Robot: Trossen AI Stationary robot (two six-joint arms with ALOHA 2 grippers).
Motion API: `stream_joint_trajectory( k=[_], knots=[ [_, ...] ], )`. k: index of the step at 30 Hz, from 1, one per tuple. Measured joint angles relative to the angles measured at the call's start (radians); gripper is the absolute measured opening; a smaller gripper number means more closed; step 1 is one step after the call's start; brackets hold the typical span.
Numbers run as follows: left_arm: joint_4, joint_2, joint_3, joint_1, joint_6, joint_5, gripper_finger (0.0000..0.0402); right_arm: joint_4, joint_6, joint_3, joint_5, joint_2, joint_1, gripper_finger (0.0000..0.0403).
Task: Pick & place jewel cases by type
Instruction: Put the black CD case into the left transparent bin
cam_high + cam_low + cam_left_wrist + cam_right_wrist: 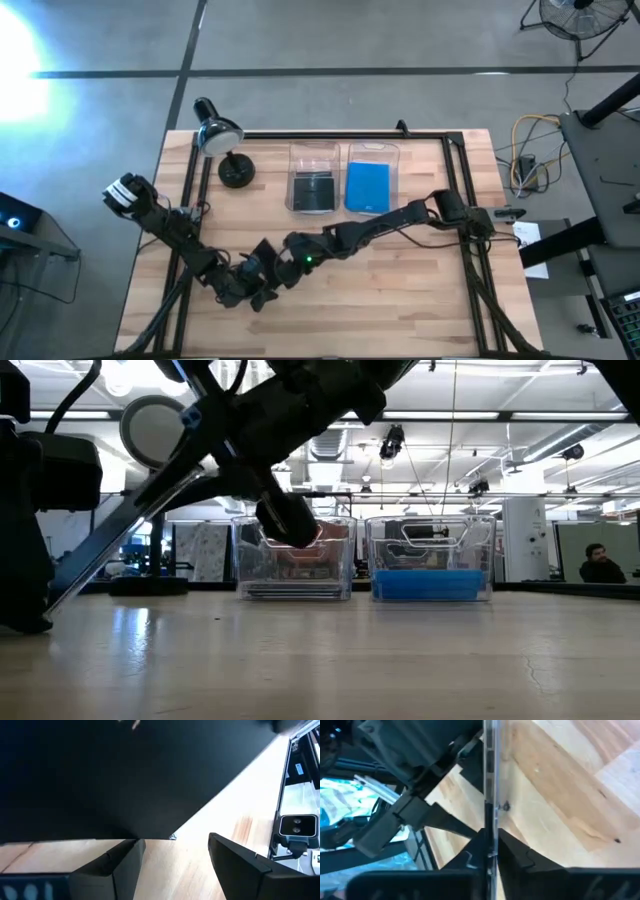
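My right pincer clamps a dark jewel case edge-on. My left pincer stands open. I should lift level toward the dark-case bin.

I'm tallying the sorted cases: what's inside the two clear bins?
The left bin holds dark jewel cases; the right bin holds blue jewel cases. Each stack's top case covers those beneath, so the count can't be seen.
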Motion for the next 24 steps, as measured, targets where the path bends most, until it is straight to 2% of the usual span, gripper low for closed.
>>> stream_joint_trajectory(
  k=[6, 9, 15, 20, 22, 24],
  knots=[
    [-0.010, -0.036, -0.001, -0.071, -0.014, -0.034, 0.0213, -0.074, -0.026, 0.000, 0.002, -0.012, -0.001, 0.0013],
    [-0.050, -0.076, -0.004, -0.131, -0.037, -0.060, 0.0214, -0.137, -0.044, 0.000, 0.046, -0.038, 0.002, 0.0013],
    [-0.309, -0.181, -0.004, -0.237, -0.235, -0.193, 0.0214, -0.214, -0.047, 0.000, 0.238, -0.142, -0.019, 0.0013],
    [-0.440, -0.250, -0.004, -0.254, -0.317, -0.219, 0.0214, -0.345, 0.001, -0.003, 0.485, -0.290, -0.079, 0.0013],
    [-0.443, -0.268, -0.003, -0.248, -0.317, -0.232, 0.0214, -0.383, 0.010, -0.026, 0.496, -0.337, -0.135, 0.0013],
    [-0.440, -0.281, -0.003, -0.243, -0.318, -0.264, 0.0214, -0.389, 0.020, -0.068, 0.457, -0.361, -0.197, 0.0013]
  ],
)
